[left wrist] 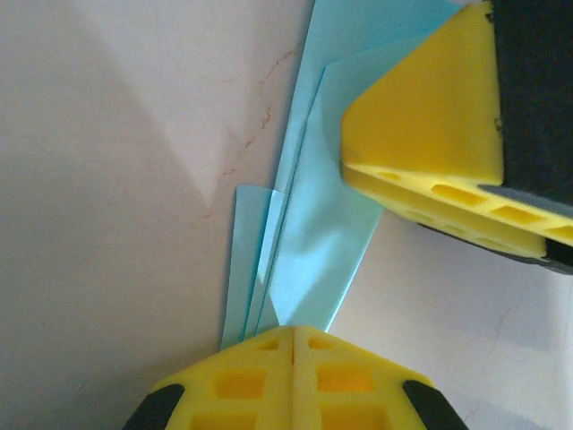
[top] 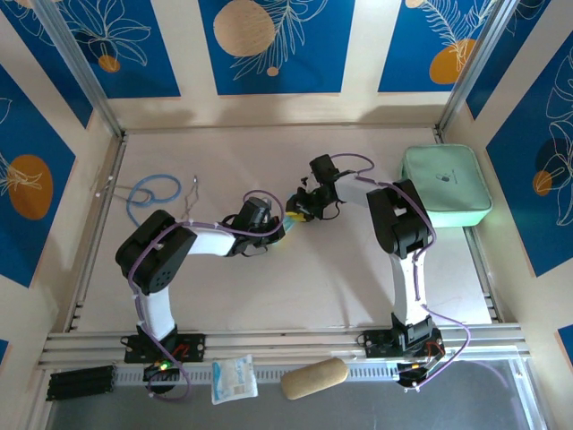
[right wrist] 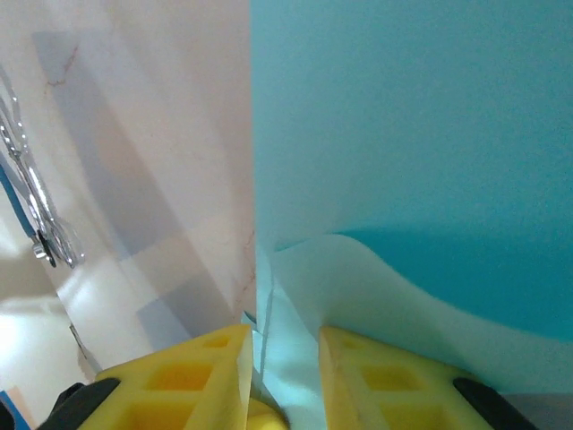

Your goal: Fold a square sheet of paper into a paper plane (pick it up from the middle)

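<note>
The light-blue square sheet of paper is folded into a narrow pointed paper plane (left wrist: pixel 313 242) with long creases, lying just over the beige table. My left gripper (left wrist: pixel 294 333) is shut on one end of it, fingertips pressed together on the paper. The other gripper's yellow finger (left wrist: pixel 430 116) lies over the far part. In the right wrist view the paper plane (right wrist: pixel 403 134) is close to the lens. My right gripper (right wrist: pixel 285 345) has its fingers apart, with loose folds bulging between them. From above, the left gripper (top: pixel 276 231) and right gripper (top: pixel 300 210) meet at mid-table.
A mint-green zip case (top: pixel 445 186) lies at the right edge of the table. A blue cable loop (top: pixel 152 190) and a thin metal tool (top: pixel 192 193) lie at the left. A white snack packet (top: pixel 235 378) and a tan oblong object (top: pixel 313 378) sit on the front rail.
</note>
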